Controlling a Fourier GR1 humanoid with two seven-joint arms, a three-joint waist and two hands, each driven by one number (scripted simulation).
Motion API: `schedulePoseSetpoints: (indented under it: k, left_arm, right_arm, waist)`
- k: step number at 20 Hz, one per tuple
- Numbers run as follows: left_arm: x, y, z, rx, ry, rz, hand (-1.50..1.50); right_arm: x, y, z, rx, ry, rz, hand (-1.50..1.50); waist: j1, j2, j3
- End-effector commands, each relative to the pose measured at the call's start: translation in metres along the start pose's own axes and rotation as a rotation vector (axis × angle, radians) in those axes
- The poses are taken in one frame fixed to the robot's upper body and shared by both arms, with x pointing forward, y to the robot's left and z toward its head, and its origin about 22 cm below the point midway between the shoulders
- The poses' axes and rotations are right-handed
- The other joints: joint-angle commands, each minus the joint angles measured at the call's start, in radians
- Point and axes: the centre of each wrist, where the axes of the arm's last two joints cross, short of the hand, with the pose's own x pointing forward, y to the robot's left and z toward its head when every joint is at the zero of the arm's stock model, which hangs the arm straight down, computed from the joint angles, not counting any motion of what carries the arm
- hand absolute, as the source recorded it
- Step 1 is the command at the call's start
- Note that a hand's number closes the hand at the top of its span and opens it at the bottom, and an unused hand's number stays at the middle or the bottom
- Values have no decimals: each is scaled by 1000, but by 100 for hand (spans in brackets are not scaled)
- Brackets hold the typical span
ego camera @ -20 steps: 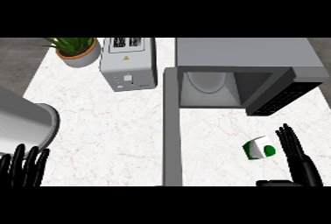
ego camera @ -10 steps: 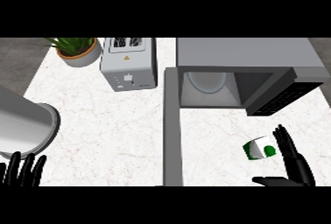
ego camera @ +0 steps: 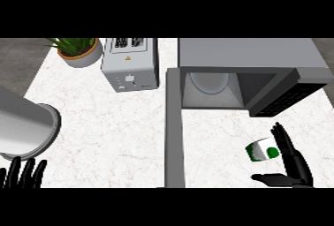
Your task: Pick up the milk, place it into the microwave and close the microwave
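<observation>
Overhead, a white marble counter (ego camera: 117,128) carries an open microwave (ego camera: 251,66) at its far right, door (ego camera: 173,128) swung out toward the near edge, cavity facing forward. Near the counter's right near corner sits the milk (ego camera: 262,151), a small white and green carton, in front of the microwave and right of its door. The right robot hand (ego camera: 294,165) stands just beside the milk on its right, fingers straight and close together, thumb reaching under it, not closed on it. The left robot hand (ego camera: 23,174) rests at the near left edge, fingers up and relaxed. A toaster (ego camera: 130,64) and potted plant (ego camera: 78,50) stand at the far left; a large grey cylinder (ego camera: 23,126) lies at the left edge.
</observation>
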Motion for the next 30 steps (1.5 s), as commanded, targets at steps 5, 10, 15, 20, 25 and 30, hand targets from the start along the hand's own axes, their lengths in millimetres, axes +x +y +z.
schedulePoseSetpoints:
  k: [5,10,15,20,25,30]
  left_arm:
    - [-2,8,12,-2,16,-3,-150]
    - [8,6,11,-12,2,-11,-150]
    - [0,14,4,-8,-1,-6,-150]
    - [2,17,24,-22,6,5,-150]
    - [-5,17,14,-34,2,7,-150]
    - [-7,8,7,-23,18,8,-150]
  right_arm:
    - [-10,29,-7,54,-88,-124,-150]
    - [-9,22,-11,5,-110,-90,-150]
    - [-5,24,-16,-41,-144,55,150]
    - [-2,36,-36,-72,-176,76,150]
    - [6,29,-54,-106,-230,23,150]
    - [15,92,-86,-245,-230,25,150]
  waist:
    - [7,2,1]
    - [4,2,1]
    - [-1,1,0]
    - [10,2,0]
    - [6,3,0]
    - [4,3,0]
